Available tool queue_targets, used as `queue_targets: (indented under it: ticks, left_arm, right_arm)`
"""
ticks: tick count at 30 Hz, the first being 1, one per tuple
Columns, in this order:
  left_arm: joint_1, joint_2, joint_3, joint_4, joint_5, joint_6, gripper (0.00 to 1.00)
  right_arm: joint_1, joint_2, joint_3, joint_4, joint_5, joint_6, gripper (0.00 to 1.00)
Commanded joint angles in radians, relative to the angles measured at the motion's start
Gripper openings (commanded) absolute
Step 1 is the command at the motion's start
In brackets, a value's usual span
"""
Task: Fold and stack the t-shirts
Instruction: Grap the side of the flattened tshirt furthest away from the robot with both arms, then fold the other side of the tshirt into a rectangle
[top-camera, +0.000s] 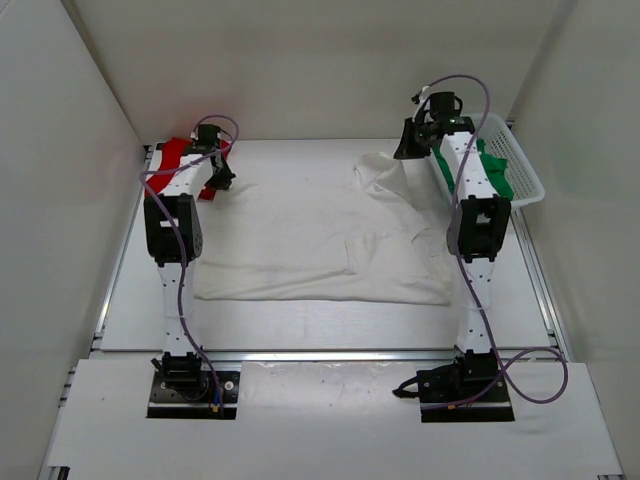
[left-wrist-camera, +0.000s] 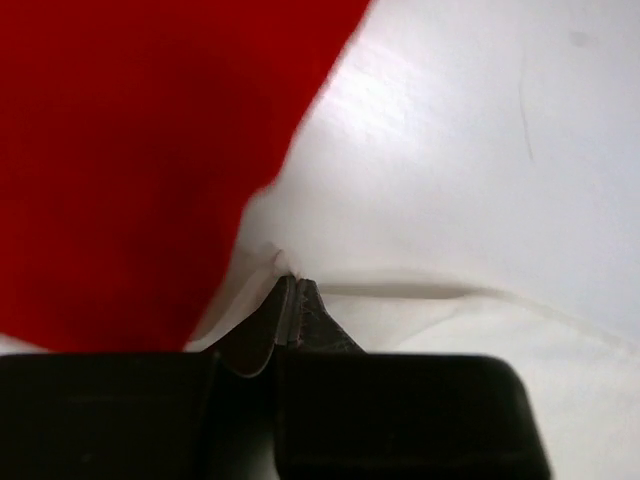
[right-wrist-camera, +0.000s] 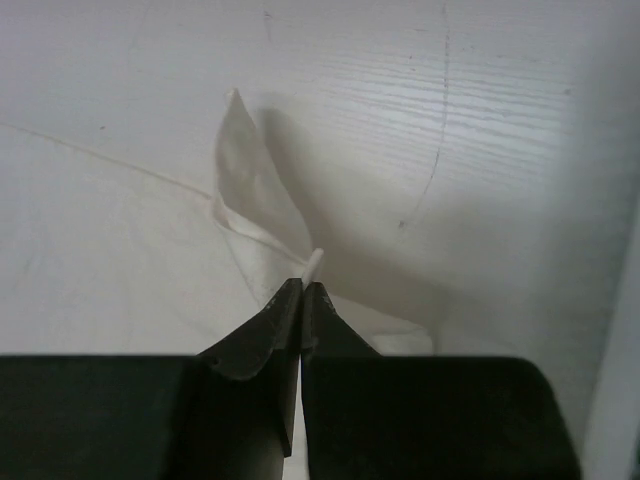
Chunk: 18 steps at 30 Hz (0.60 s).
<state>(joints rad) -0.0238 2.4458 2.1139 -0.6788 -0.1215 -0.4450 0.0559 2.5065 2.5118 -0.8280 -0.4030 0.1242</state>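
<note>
On the left, our left tool (top-camera: 221, 180) is pinched shut on the white t-shirt's (top-camera: 300, 245) far-left corner, just beside the red t-shirt (top-camera: 176, 150). The white t-shirt lies lengthwise left to right on the table (top-camera: 300, 322), stretching toward the near side from both tools. Our right tool (top-camera: 411, 148) is clamped on its far-right corner. The wrist views show cloth in the jaws. Only the top view shows the green t-shirt (top-camera: 500, 180) in the basket (top-camera: 530, 186).

No writing can be read anywhere (all three views).

red t-shirt (left-wrist-camera: 120, 150): blurred, cut by frame edge | green t-shirt (top-camera: 498, 178): partly behind right arm (top-camera: 470, 200)
</note>
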Motion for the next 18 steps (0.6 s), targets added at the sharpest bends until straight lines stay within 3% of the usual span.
queue_targets:
  ticks: [1, 8, 12, 18]
  left_arm:
    - [-0.028, -0.247, -0.157, 0.103, 0.037, 0.0, 0.0]
    - [0.005, -0.51, -0.52, 0.265, 0.129, -0.073, 0.0]
    - [0.021, -0.606, -0.647, 0.298, 0.147, -0.07, 0.0]
    - [0.071, -0.708, -0.793, 0.324, 0.158, -0.055, 0.0]
  right_arm:
    - [-0.037, -0.233, -0.063, -0.066, -0.023, -0.051, 0.0]
    - [-0.028, -0.382, -0.284, -0.122, 0.038, -0.034, 0.0]
    - [0.001, -0.598, -0.621, 0.079, 0.079, 0.006, 0.0]
    - [0.013, -0.761, -0.928, 0.183, 0.108, 0.028, 0.0]
